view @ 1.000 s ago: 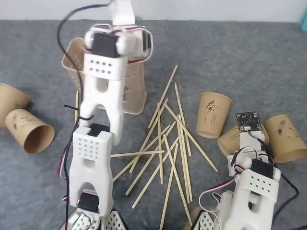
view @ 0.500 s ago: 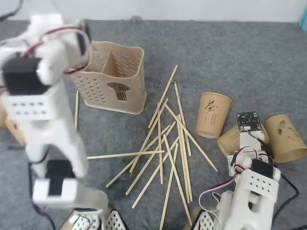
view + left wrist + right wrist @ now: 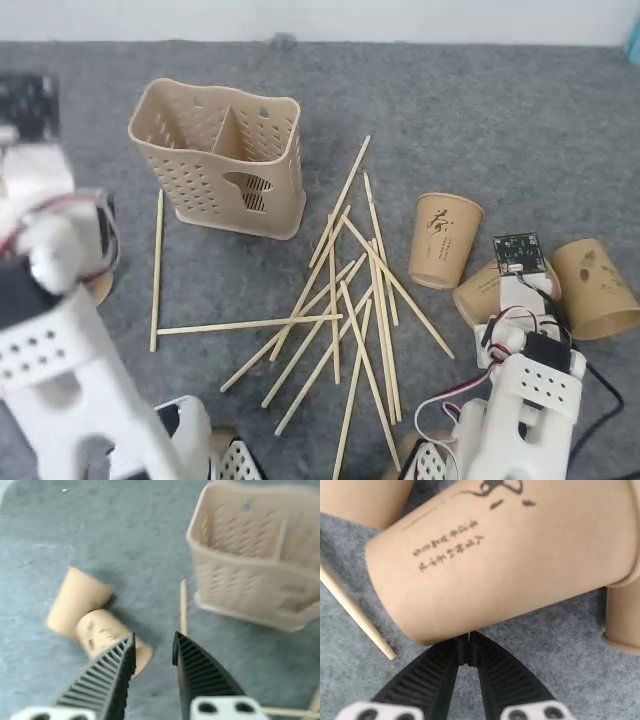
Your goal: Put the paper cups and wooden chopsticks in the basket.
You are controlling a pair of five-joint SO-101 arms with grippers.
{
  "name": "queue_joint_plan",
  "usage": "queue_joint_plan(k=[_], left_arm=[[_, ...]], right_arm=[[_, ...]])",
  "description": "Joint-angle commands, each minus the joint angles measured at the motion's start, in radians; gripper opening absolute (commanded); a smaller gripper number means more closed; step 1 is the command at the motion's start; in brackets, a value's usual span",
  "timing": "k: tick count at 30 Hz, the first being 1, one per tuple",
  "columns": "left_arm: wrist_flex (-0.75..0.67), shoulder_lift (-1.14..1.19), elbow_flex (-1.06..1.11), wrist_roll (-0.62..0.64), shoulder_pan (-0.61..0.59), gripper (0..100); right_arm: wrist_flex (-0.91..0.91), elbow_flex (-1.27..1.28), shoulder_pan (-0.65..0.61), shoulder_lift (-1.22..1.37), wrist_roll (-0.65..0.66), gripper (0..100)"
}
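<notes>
The beige slotted basket [image 3: 215,160] stands upright at the back left, also seen in the left wrist view [image 3: 255,570]. Several wooden chopsticks [image 3: 340,300] lie scattered mid-table, and one [image 3: 183,605] lies beside the basket. Two paper cups [image 3: 107,637] [image 3: 77,600] lie on their sides at the left. My left gripper [image 3: 154,642] hovers open and empty above the nearer one. Three more cups [image 3: 443,240] [image 3: 480,290] [image 3: 595,288] are at the right. My right gripper [image 3: 468,640] is shut and empty, its tips right by a lying cup [image 3: 505,555].
The left arm [image 3: 50,340] stands tall over the near-left corner and covers the left cups in the high view. The right arm [image 3: 525,390] sits at the near right. Grey carpet lies open behind and right of the basket.
The left arm swung from over the basket to the left and toward the near edge, uncovering the basket. One horizontal chopstick was uncovered further at its left end. The right arm stayed put.
</notes>
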Motion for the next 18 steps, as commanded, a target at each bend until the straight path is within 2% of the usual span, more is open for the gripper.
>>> queue_joint_plan(k=[1, 8, 13, 18], left_arm=[[-0.160, -0.199, 0.320, -0.219, -0.097, 12], [-0.385, -0.448, 0.734, -0.503, -0.196, 12], [-0.568, -0.597, 0.966, -0.582, -0.288, 12], [-0.690, -0.657, 1.101, -0.643, -0.348, 12]], right_arm=[[-0.008, -0.005, -0.005, -0.030, 0.012, 1.6], [-0.008, -0.005, -0.007, -0.030, 0.012, 1.7], [-0.007, -0.005, -0.007, -0.028, 0.012, 1.7], [-0.007, -0.003, -0.005, -0.028, 0.012, 1.7]])
